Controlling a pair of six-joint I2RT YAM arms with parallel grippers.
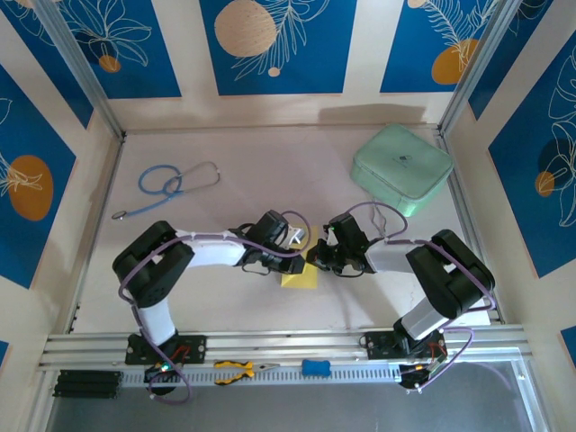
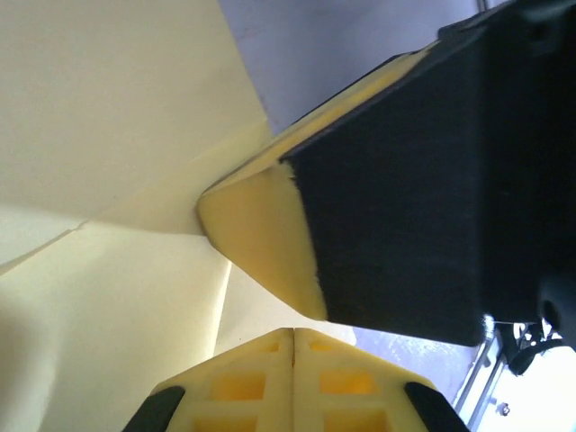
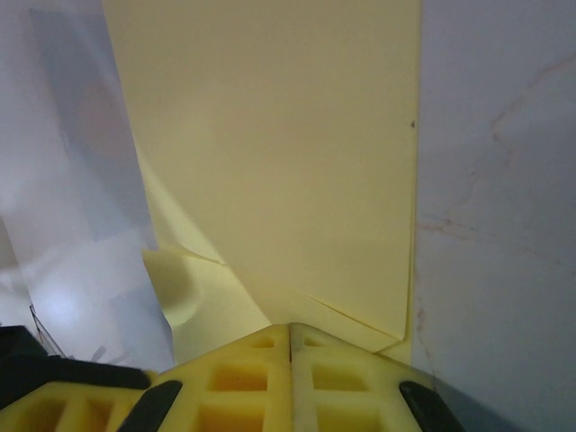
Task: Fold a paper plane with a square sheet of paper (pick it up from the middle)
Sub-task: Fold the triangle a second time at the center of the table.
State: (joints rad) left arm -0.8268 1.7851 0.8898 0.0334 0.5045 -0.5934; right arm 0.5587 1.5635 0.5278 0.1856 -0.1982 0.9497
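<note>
**Item: square sheet of paper** [image 1: 300, 277], pale yellow, part-folded.
- Location: centre of the overhead view, just below where the two arms meet, flat on the table [image 1: 225, 306].
- Only a small yellow patch shows past the arms there, noticeably smaller than the mint-green case [image 1: 400, 168] at upper right.

**Condition**
- The wrist views show overlapping layers and slanted creases.
- A folded flap's straight edge runs down the right of the right wrist view.
- A diagonal crease crosses the left of the left wrist view.
- No sharp tip or narrow dart outline can be made out.

**Left gripper** [image 2: 292, 346]
- Pads pressed together along a thin seam at the bottom of its own view.
- Tips are down on the paper.
- Whether a layer is nipped between them, I cannot tell.

**Right gripper** [image 3: 290, 342]
- Likewise closed pad to pad at the bottom of its view.
- Tips rest at the lower edge of the folded flap.
- One of its fingers [image 2: 261, 243] looms across the middle of the left wrist view, close beside the left one.

**Progress, as I judge it**
- Done: some early folds.
- In hand: both closed tips appear to be pressing or holding a fold flat.
- Left: the later folds that narrow the sheet into a plane.

**Bystanders**
- Stethoscope [image 1: 171, 184], upper left, well apart from the paper.
- Yellow-handled pliers [image 1: 241, 369], on the rail at the bottom.
</note>
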